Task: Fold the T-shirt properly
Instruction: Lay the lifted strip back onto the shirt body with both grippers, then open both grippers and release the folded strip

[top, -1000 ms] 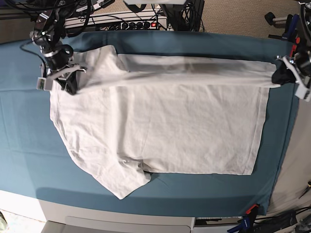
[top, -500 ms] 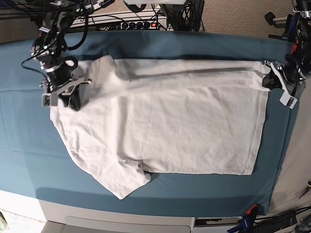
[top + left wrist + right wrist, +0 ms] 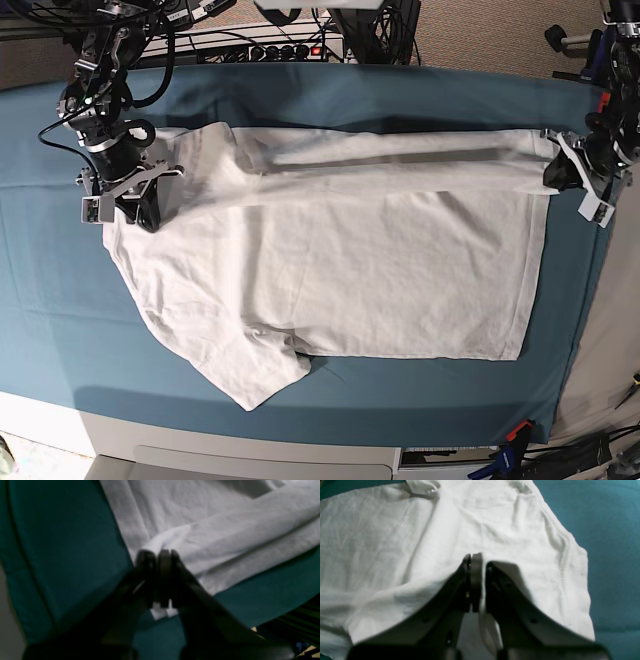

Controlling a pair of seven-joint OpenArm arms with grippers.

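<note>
The left gripper (image 3: 556,172), at the right edge of the base view, has its jaws pressed together on a bunched corner of the T-shirt (image 3: 340,260); the left wrist view shows white cloth (image 3: 165,540) pinched right at the fingertips. The right gripper (image 3: 140,203), at the upper left of the base view, is likewise clamped on the shirt, with a thin layer of fabric caught between its closed fingers (image 3: 476,580).

Compared with a second ago, both grippers have shifted. The left one has drawn in from the far right edge and sits a little lower in the frame, over the teal sheet (image 3: 60,300) just beside the shirt's hem end. The right one has dropped slightly lower. Between them the far long edge of the shirt runs as a folded-over band across the upper part of the frame, now looser and flatter than the taut line it made before.

The rest of the shirt lies flat on the sheet in the middle of the frame, one sleeve (image 3: 255,375) sticking out at the lower left. This looks like the first lengthwise fold being laid along the far side, with most of the travel already done.
</note>
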